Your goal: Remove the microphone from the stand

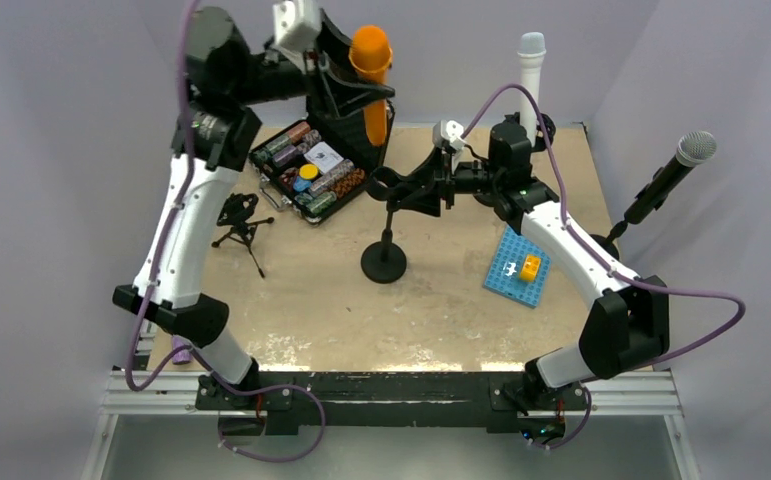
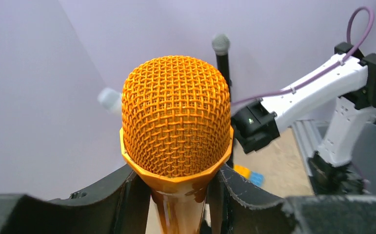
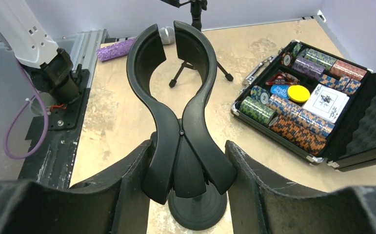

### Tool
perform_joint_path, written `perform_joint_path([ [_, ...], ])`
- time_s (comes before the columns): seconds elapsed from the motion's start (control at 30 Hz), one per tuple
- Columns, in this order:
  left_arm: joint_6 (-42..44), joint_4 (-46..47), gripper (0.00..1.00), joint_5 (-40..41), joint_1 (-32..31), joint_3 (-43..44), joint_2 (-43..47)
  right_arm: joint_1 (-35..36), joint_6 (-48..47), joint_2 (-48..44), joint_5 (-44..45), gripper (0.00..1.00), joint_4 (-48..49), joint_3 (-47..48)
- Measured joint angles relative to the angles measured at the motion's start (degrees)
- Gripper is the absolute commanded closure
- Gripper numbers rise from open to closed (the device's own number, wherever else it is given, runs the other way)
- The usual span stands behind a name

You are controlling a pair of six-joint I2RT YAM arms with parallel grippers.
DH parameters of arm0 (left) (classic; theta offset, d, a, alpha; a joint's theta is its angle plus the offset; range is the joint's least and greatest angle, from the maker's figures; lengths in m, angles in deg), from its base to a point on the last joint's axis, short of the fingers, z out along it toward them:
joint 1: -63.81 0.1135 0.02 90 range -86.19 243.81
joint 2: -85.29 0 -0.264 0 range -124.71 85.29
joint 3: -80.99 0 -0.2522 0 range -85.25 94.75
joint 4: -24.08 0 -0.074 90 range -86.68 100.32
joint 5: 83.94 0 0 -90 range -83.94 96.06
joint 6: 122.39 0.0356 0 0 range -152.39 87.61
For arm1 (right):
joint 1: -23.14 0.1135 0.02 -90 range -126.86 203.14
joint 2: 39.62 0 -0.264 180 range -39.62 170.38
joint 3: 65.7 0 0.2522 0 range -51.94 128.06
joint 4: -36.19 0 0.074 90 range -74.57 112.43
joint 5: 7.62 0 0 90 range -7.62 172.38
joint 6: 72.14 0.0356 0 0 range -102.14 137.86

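Microphone (image 1: 371,62), the orange one: clear of the stand (image 1: 384,258) and up at top centre of the overhead view; your left gripper (image 2: 181,200) is closed on its handle just under the head. The stand sits mid-frame with its clip (image 3: 197,117) empty; your right gripper (image 3: 188,183) brackets the clip's lower end, jaws part-way apart; whether they pinch or merely flank it, you cannot tell. Removal itself looks done; what's left, by my reading, is setting the mic down. Head: domed woven mesh above a faceted collar; handle glossy and smooth. Clip: two matte black plastic arms curving into a near-closed ring; stand base a round black disc.
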Motion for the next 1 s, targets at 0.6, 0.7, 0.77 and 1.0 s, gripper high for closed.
perform_joint_path([
  [0.6, 37.6, -21.0, 1.00, 43.0, 4.5, 6.5, 13.6, -0.1, 3.8, -3.6, 2.6, 0.08, -2.4, 2.7],
  [0.7, 43.8, -23.8, 1.00, 54.6, 5.8, 7.2, 13.5, -0.1, 4.5, -4.7, 2.6, 0.07, -2.3, 3.9],
  [0.77, 47.0, -26.8, 1.00, 62.2, 7.3, 8.9, 12.6, -0.1, 4.8, -5.2, 2.7, 0.06, -2.3, 4.2],
  [1.0, 44.3, -35.2, 1.00, 76.3, 23.6, 2.4, 13.0, -0.1, 6.3, -5.5, 2.8, 0.05, -2.4, 4.2],
])
